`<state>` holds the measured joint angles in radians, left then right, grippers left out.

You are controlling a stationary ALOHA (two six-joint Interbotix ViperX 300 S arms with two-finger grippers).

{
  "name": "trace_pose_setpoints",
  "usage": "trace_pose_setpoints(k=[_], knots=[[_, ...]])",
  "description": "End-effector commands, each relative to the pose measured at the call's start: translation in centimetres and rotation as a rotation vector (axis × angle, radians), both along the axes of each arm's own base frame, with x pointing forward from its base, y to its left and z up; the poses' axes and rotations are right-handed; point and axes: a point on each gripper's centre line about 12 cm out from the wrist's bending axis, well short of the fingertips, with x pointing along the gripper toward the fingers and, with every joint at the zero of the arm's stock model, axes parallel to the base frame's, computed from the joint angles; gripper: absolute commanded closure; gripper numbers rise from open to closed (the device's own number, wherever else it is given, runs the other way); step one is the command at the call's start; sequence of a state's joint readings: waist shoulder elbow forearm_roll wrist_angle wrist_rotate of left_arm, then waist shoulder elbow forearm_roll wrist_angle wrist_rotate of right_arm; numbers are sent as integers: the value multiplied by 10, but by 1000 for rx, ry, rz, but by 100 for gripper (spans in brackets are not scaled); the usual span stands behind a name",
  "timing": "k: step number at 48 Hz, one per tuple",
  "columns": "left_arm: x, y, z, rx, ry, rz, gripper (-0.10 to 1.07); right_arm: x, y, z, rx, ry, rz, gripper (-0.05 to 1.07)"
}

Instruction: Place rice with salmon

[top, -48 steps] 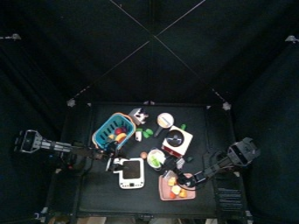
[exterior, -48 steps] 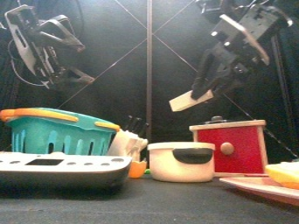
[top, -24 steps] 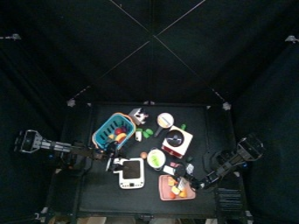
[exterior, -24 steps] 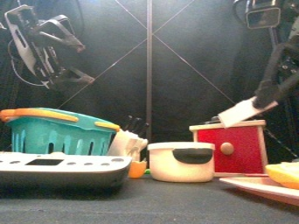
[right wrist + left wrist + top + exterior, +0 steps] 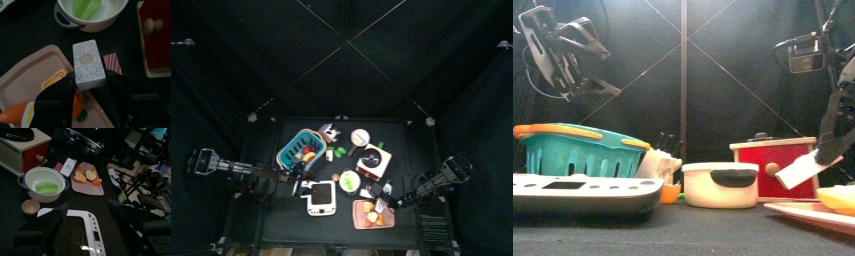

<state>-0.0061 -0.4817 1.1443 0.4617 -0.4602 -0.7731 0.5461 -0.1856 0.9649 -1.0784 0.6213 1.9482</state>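
My right gripper (image 5: 87, 86) is shut on a white rice block (image 5: 89, 65) and holds it just above the far edge of the pink plate (image 5: 37, 82). Orange salmon pieces (image 5: 27, 114) lie on that plate. In the front view the rice block (image 5: 798, 172) hangs tilted just above the plate (image 5: 800, 212), next to a yellow-orange piece (image 5: 838, 198). In the top view the right gripper (image 5: 389, 203) is at the plate's (image 5: 372, 219) far edge. My left gripper (image 5: 90, 228) is open and empty above the white toy cooktop, at the table's left.
A white pot with a green piece in it (image 5: 722, 184), a red box (image 5: 774, 165), a teal basket (image 5: 577, 148) and the white toy cooktop stand across the table. A small red striped piece (image 5: 113, 62) lies beside the plate.
My right gripper has come down from high over the table with the rice block, moving right in the front view, to just above the plate. The left arm has not moved.
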Motion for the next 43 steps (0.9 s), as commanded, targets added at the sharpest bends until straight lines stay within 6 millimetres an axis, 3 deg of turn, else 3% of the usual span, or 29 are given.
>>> trace_pose_setpoints(k=[1,25,43], knots=[[3,0,5,2,-14,-2,1,-1,-1,3,21,-7,-11,45],[3,0,4,2,-14,-2,1,-3,-5,-15,123,46,-42,44],[3,0,4,2,-14,-2,1,-4,-12,-21,137,69,-79,28]])
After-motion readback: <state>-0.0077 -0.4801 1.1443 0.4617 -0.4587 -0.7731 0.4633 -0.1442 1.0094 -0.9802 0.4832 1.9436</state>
